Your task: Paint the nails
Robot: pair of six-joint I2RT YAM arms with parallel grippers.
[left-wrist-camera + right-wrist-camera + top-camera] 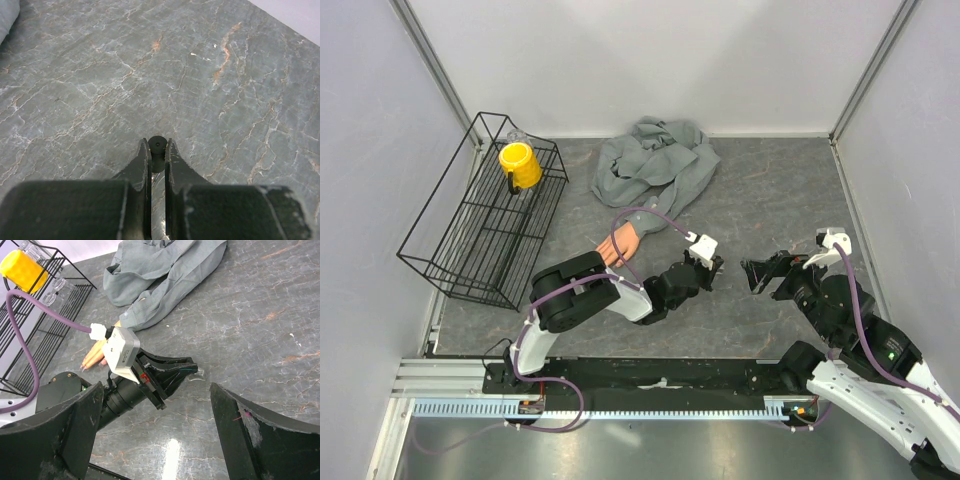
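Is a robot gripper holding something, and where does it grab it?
Left gripper pinches a small black round piece by its sides; right gripper holds nothing.

The right tool (157,390) stands wide apart, facing the left tool (192,371) pinched together, a mannequin hand (96,354) behind it.

Across the middle of the overhead view the left arm (575,290) lies folded low, its left gripper (710,262) pointing rightward, pinched on a small black stub (158,144), facing the wide-spread right gripper (765,275).
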